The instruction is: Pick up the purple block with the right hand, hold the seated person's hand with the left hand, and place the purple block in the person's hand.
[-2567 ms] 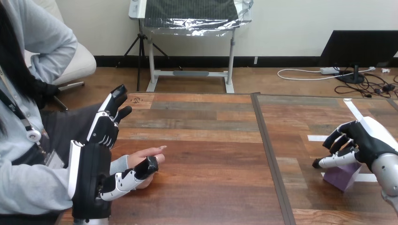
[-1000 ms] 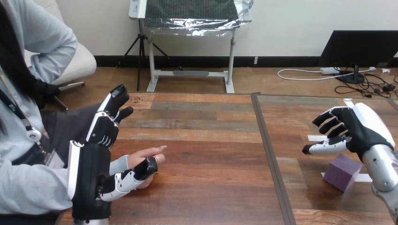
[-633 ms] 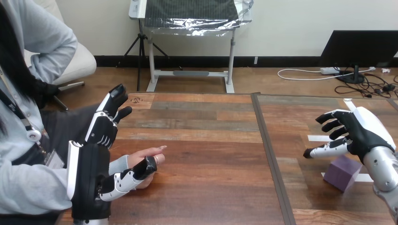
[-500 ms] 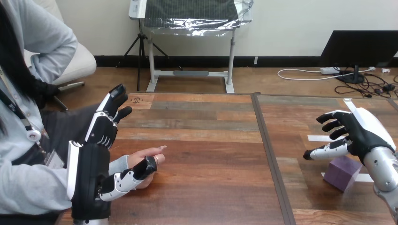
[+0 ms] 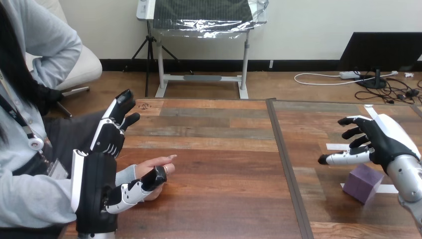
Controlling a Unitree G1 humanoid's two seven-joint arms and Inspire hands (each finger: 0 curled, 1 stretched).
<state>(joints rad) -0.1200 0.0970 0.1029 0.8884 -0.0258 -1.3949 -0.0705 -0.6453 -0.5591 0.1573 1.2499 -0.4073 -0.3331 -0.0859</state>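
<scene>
The purple block [image 5: 364, 183] sits on the table at the right, on a strip of white tape. My right hand [image 5: 382, 142] hovers just above and behind it, open, fingers spread and thumb pointing left, not touching the block. At the left, the person's hand [image 5: 155, 164] rests on the table with its fingers pointing right. My left hand [image 5: 95, 186] stands beside the person's wrist, open, with its fingers [image 5: 117, 119] straight and raised on the far side. Its thumb [image 5: 138, 186] is in the air well above the table, only overlapping the person's hand in the view.
A dark seam [image 5: 284, 164] between two tabletops runs front to back between the block and the person's hand. White tape strips [image 5: 336, 147] mark the right tabletop. Bare wood [image 5: 219, 174] lies between my two hands.
My right hand, earlier curled low over the purple block, has risen off it and opened; the block stays on the table. My left hand and the person's hand have not moved.
</scene>
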